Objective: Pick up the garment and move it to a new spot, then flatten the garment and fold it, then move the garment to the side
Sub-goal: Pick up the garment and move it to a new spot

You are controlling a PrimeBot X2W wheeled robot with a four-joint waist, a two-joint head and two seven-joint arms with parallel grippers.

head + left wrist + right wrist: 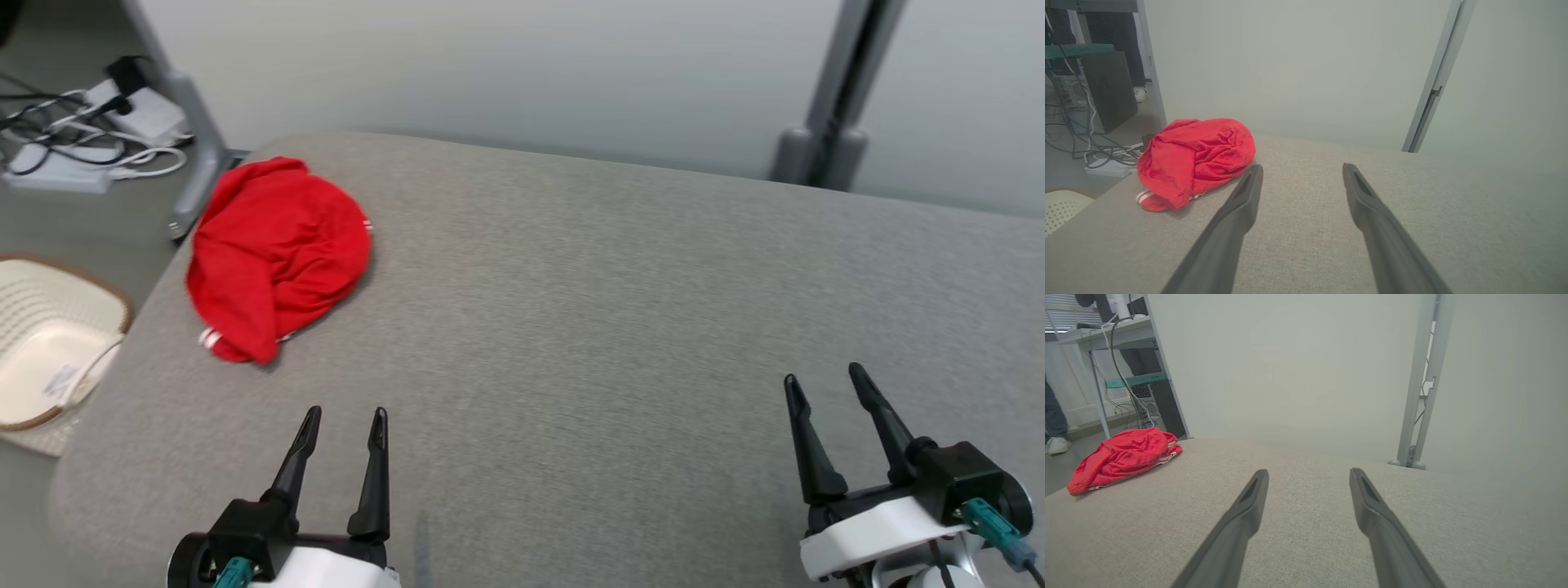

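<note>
Looks like zero progress: red garment (277, 245) sits bunched at the grey worktop's (612, 327) far-left corner, left gripper (347, 412) and right gripper (822, 374) both spread and empty, so pick-up, flatten, fold and side move all remain.

I read the garment (277, 253) as bright red, with thin white stripes along one edge. The counter (612, 327) is mid-grey cloth with a fine flecked weave. My left claw (345, 418) and right claw (822, 376) both have black fingers on white housings, each with a teal plug (986, 521). The basket (102, 286) is cream, dotted with small holes and rimmed in brown. The wall (531, 73) is pale grey, the post (841, 90) darker grey, and the cables (90, 147) black and white.
</note>
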